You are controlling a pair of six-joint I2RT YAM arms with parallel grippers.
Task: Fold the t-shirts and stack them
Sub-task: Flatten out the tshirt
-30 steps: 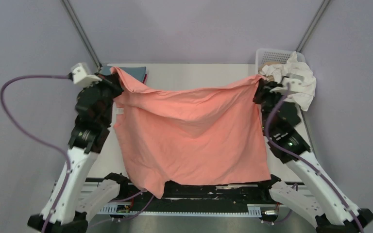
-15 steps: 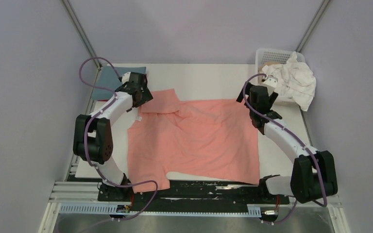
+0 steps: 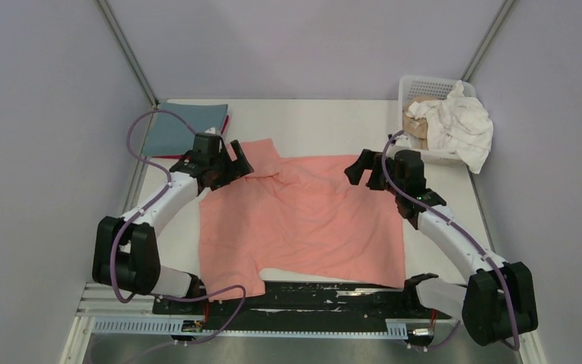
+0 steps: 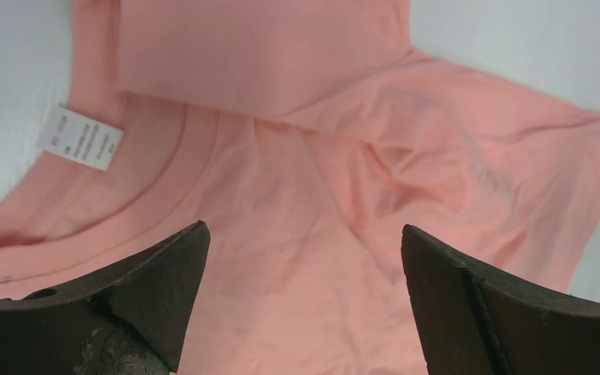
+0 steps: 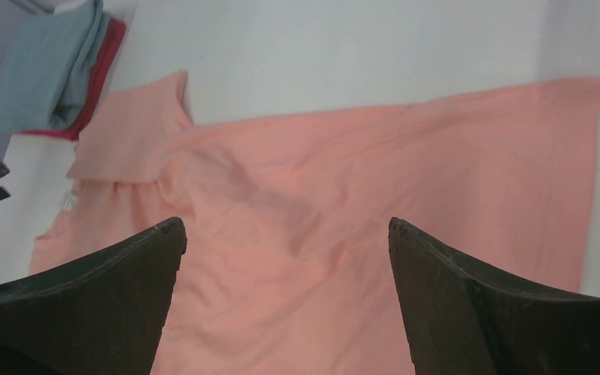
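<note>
Counted on the table (image 3: 326,121): one salmon pink t-shirt (image 3: 303,220) spread open, lightly creased, collar toward the left side, the far-left sleeve folded over onto the body. One folded grey-blue t-shirt (image 3: 186,127) at the far left corner, lying on one red t-shirt (image 5: 103,66) of which only an edge shows. One white basket (image 3: 424,82) at the far right corner, holding one crumpled white t-shirt (image 3: 462,125) that spills over its rim and one tan t-shirt (image 3: 417,123) beneath it.

Two grippers. Left gripper (image 3: 236,161) over the collar corner, jaws wide apart, holding nothing. Right gripper (image 3: 360,167) over the far right corner of the pink shirt, jaws likewise apart and empty.

Near hem at the table's near edge, one sleeve overhanging it. Bare tabletop beyond the far hem, between stack and basket; a narrower strip along the right side.

One white neck label (image 4: 80,137) inside the collar, print too blurred to read.
</note>
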